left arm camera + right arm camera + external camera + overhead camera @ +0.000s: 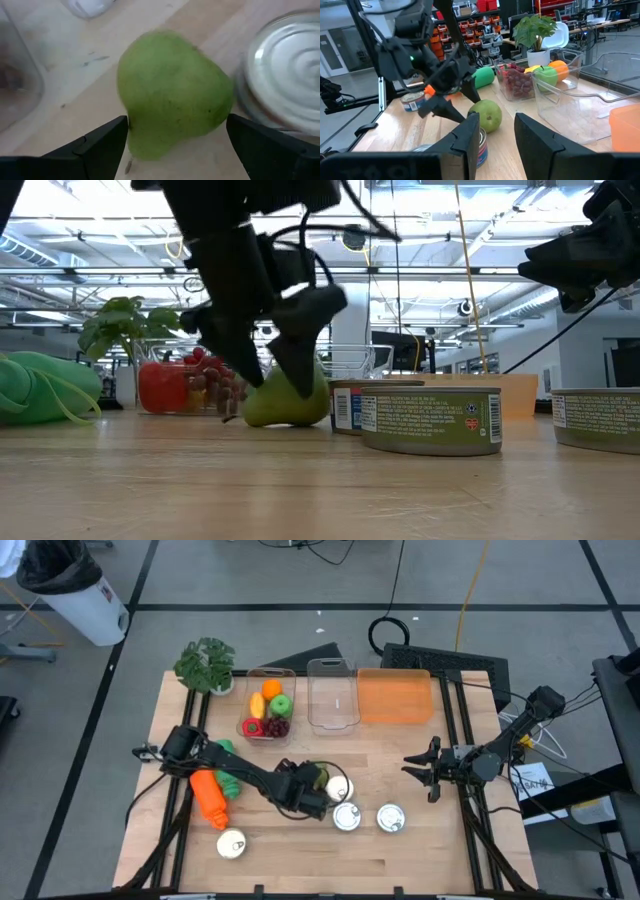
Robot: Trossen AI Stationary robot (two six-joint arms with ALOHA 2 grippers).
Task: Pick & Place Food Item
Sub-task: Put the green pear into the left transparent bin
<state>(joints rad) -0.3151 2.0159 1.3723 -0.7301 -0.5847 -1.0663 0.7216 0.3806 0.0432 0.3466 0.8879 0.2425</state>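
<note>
A green pear (172,92) lies on its side on the wooden table (400,755), near the middle, right beside a can (285,65). My left gripper (175,125) slants down over it, open, with one finger on each side of the pear; no touch shows. The low view shows the pear (290,402) behind those dark fingers (300,355). The right gripper (425,768) waits partly shut at the table's right side, level, facing the pear (487,115).
Three more cans (347,817) (390,818) (231,844) stand near the front edge. A clear tub of fruit (268,710), a bare clear tub (333,695) and an orange tray (395,697) line the far side. A plant (205,665) and an orange toy (210,798) sit left.
</note>
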